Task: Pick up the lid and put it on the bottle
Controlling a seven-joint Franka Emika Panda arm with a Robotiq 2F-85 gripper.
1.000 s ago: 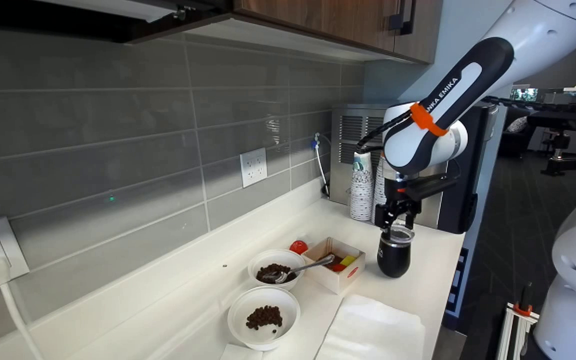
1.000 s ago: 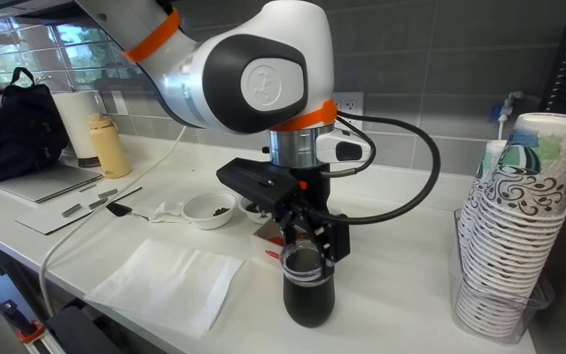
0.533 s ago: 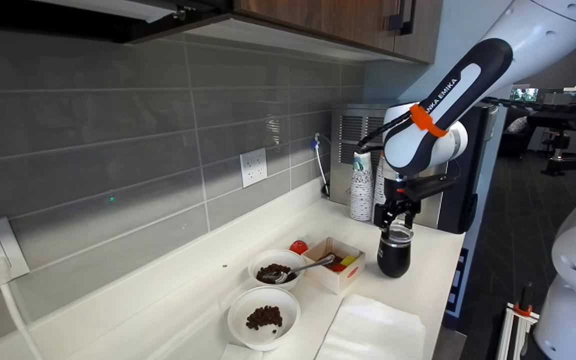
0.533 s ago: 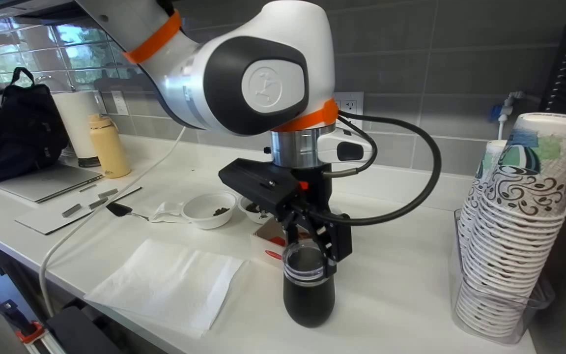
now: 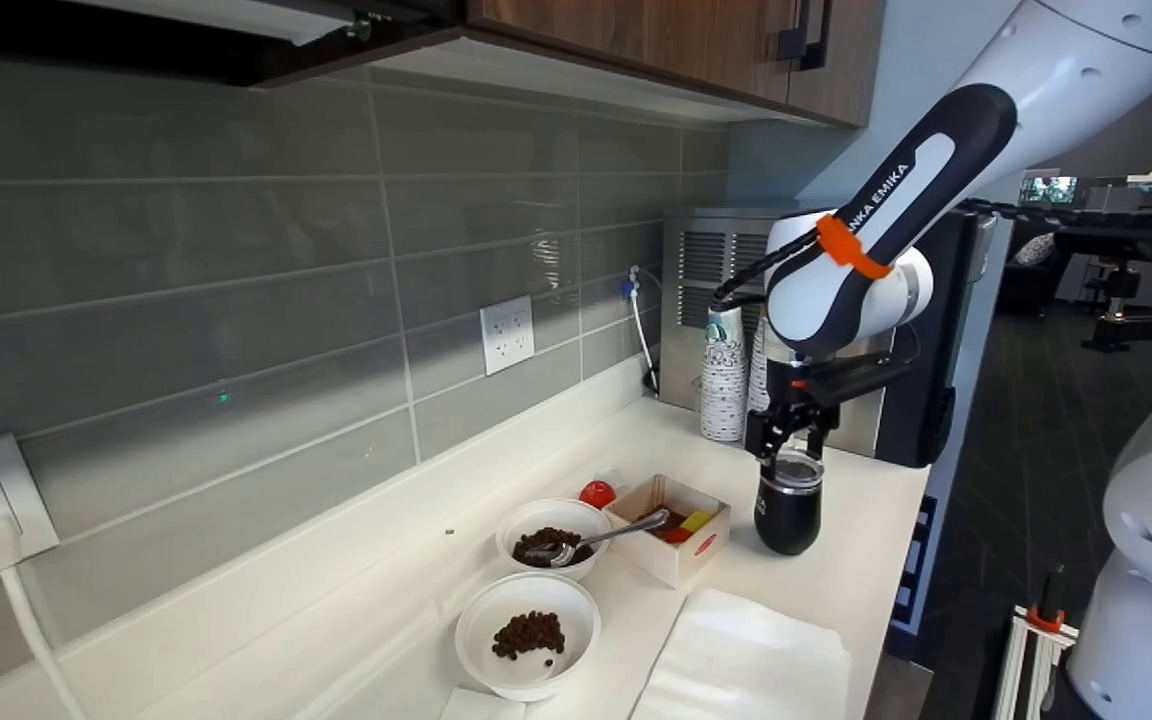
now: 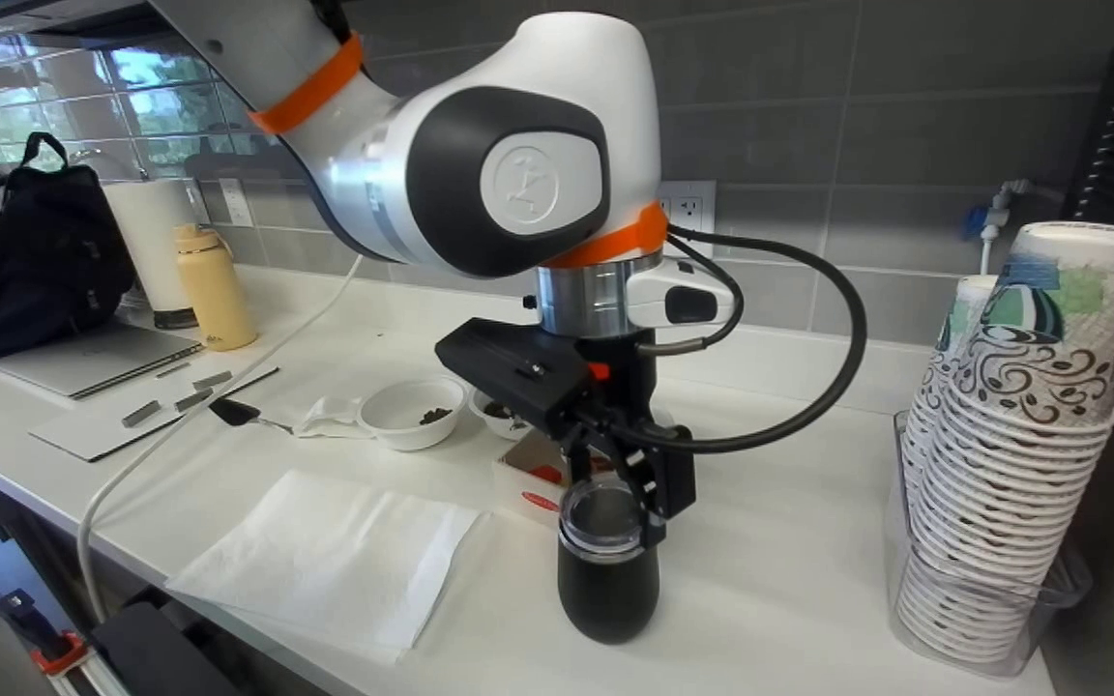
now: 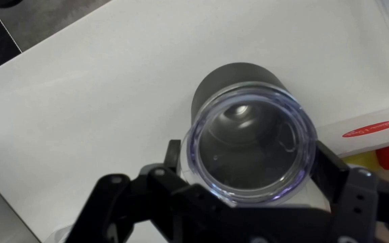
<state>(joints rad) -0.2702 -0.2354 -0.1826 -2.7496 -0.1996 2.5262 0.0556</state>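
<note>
Lid [image 7: 251, 143], clear and round: sat right at the mouth of the dark bottle [image 6: 608, 597], nearly level and in line with it. Could not tell contact from a thin gap. Was clamped at opposite edges between the fingers [image 7: 172, 153] of the gripper [image 7: 249, 153], presumably to leave the underside free for seating. Was held from straight above, likely for an even press. Looked close to done, short only of pressing home and letting go; might catch on a slight tilt.

As for the bottle: stood upright on the counter [image 6: 770, 580], near the box [image 6: 518, 488] but apart from it, probably for room around the fingers. In an exterior view, had that open box just beyond to the left, with paper towels [image 6: 325, 561] spread flat farther left and two bowls [image 6: 400, 437] on the far side. At the right: cups [image 6: 1011, 493] nested mouth down, likely stored so against dust.
</note>
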